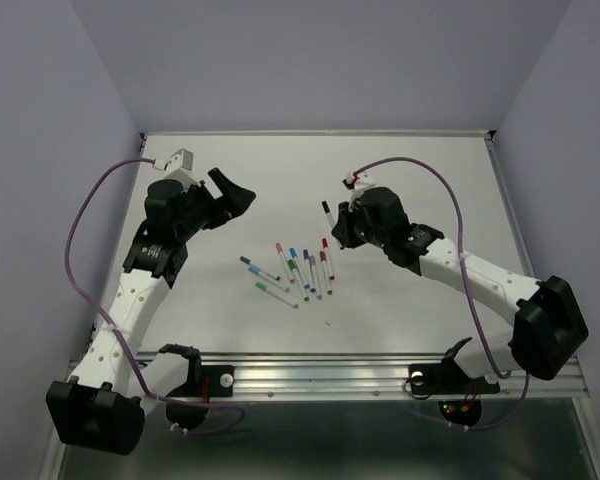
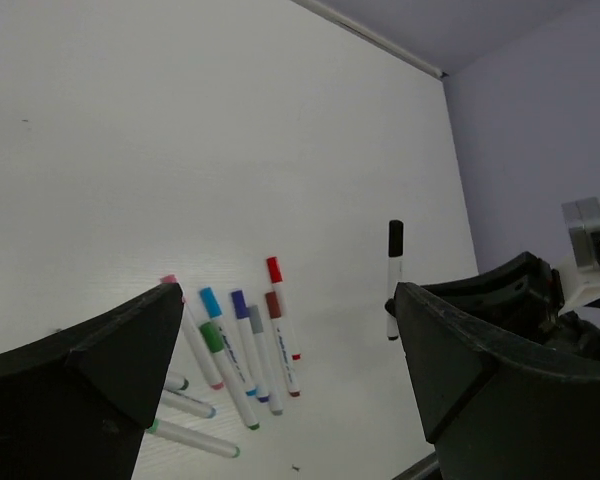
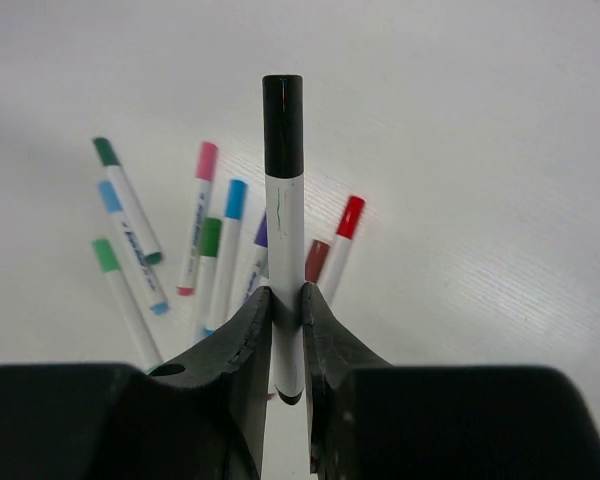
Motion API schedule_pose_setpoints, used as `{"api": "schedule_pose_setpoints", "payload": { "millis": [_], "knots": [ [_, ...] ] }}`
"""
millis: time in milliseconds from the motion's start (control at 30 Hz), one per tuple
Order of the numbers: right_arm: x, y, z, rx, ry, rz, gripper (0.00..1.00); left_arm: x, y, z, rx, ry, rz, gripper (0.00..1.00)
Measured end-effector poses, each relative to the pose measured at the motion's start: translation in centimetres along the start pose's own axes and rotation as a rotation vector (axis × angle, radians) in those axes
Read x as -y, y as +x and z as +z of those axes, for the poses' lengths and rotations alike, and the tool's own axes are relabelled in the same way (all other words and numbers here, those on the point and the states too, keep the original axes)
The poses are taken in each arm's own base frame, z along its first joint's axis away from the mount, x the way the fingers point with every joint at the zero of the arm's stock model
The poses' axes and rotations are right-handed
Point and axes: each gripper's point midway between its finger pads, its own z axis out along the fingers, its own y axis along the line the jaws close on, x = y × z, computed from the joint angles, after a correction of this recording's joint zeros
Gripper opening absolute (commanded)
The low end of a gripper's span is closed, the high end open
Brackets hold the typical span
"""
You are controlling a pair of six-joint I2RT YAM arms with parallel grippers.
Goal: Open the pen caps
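Right claw (image 3: pixel 287 305) pinched on a white pen (image 3: pixel 284 240), black cap (image 3: pixel 282 110) on its free end — left claw (image 2: pixel 288 295) gaping wide, empty, coloured pen caps (image 1: pixel 300 262) (all on their pens) clustered at the middle of the worktop (image 1: pixel 410 170)

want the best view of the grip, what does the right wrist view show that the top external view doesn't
Only right wrist: the jaws closed on the white barrel of the black-capped pen, cap on, seen close. Only top external: the left arm, the right arm and the far edge of the table. Both: that pen and the coloured-capped pens lying loose on the table.
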Motion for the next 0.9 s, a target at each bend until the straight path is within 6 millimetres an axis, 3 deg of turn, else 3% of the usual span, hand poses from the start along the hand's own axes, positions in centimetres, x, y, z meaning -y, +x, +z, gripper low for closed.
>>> {"api": "schedule_pose_setpoints", "payload": {
  "millis": [133, 267, 367, 667, 900],
  "knots": [
    [-2.7, -2.7, -2.2, 0.092, -0.145, -0.001, 0.01, 4.6, 1.8, -0.1, -0.045, 0.162, 0.043, 0.99],
    [-5.2, -2.0, -3.3, 0.074, -0.292, -0.008, 0.01, 9.7, 3.7, -0.6, -0.09, 0.35, 0.074, 0.99],
    [-6.5, -1.9, -4.1, 0.072, -0.373, -0.005, 0.01, 11.5, 4.7, -0.1, -0.115, 0.414, 0.071, 0.99],
    [-8.6, -3.6, -6.1, 0.126, -0.486, 0.007, 0.01, 12.3, 7.8, 2.4, -0.197, 0.421, 0.045, 0.94],
    [-9.0, -3.8, -6.3, 0.132, -0.511, 0.017, 0.01, 12.4, 8.7, 2.9, -0.216, 0.418, 0.043, 0.85]
  ]
}}
